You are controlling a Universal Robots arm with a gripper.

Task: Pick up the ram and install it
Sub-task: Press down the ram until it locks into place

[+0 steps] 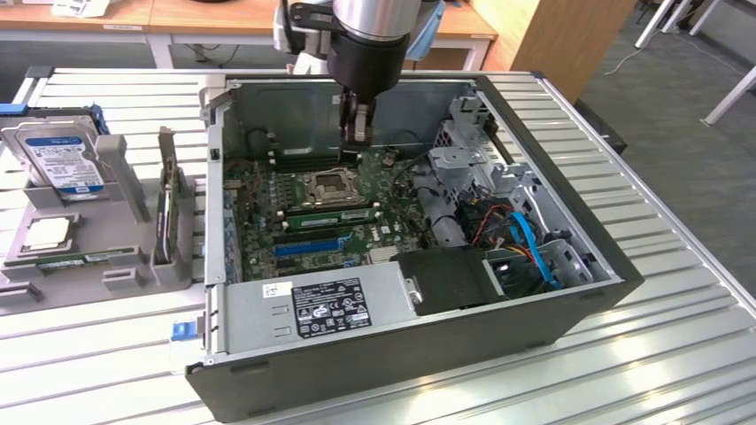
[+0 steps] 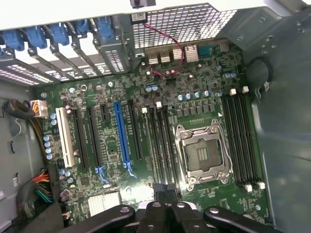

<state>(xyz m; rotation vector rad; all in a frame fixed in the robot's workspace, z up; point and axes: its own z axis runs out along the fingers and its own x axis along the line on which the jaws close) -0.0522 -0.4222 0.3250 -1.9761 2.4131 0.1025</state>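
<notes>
My gripper (image 1: 354,137) hangs shut inside the open computer case (image 1: 590,292), above the motherboard (image 2: 112,194) near the CPU socket (image 2: 202,156). Nothing shows between its fingers (image 2: 171,191). In the wrist view the fingertips hover over the black memory slots (image 2: 158,145) beside the socket. A thin green ram stick (image 1: 83,259) lies flat in the grey holder (image 1: 130,177) outside the case, on the exterior view's left. Another green strip (image 1: 331,215) sits along the slots by the socket; I cannot tell whether it is a seated stick.
The grey holder also carries a hard drive (image 1: 59,159), a CPU chip (image 1: 48,232) and an upright green expansion card (image 1: 172,208). A blue slot (image 2: 121,138), the power supply (image 1: 319,305), drive cages and cables (image 1: 520,235) crowd the case. A second bank of slots (image 2: 240,141) lies by the case wall.
</notes>
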